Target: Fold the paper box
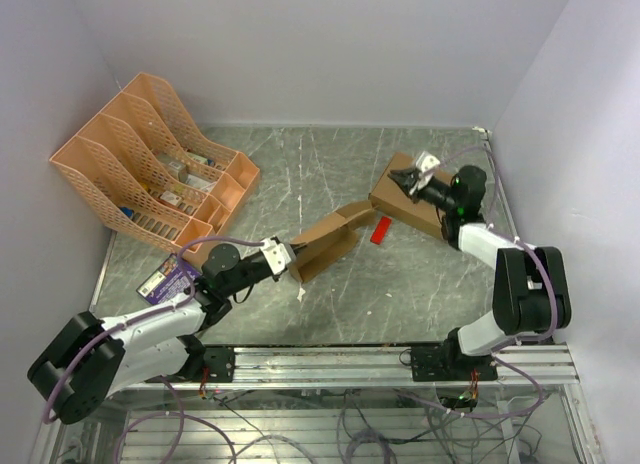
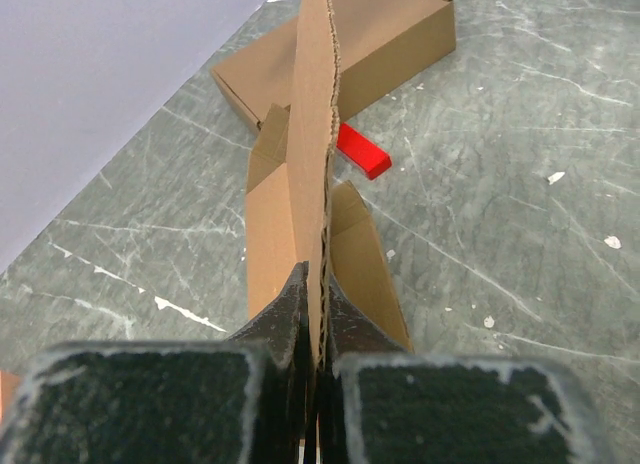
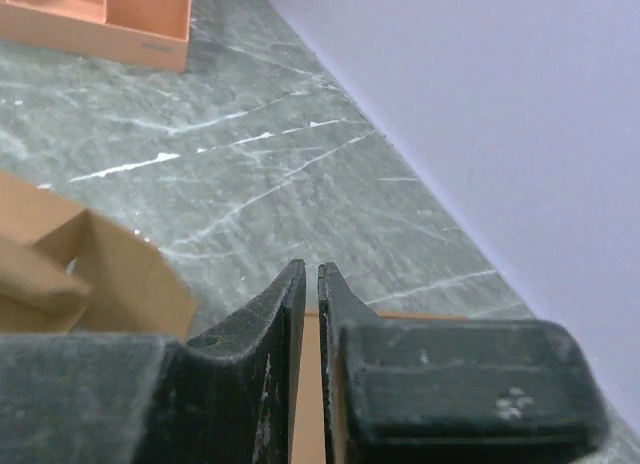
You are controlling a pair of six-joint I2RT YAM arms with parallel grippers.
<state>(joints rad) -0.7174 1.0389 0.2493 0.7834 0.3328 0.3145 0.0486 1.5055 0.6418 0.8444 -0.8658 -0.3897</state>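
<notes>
The paper box (image 1: 325, 242) is held up partly folded above the middle of the table (image 1: 400, 289), one long panel standing up on edge in the left wrist view (image 2: 315, 134), with flaps spreading flat on either side. The left gripper (image 1: 292, 262) is pinching the near end of that upright panel, its jaws narrowed tight on the cardboard (image 2: 317, 324). Just beyond the paper box's far end a small red piece (image 1: 381, 230) is lying flat, and behind it a wider box (image 1: 400, 206) is sitting near the right wall. The right gripper (image 1: 410, 181) is hovering over that wider box, jaws narrowed to a slit (image 3: 311, 284); I cannot tell whether they are pinching anything. An orange file rack (image 1: 150, 159) is standing at far left.
</notes>
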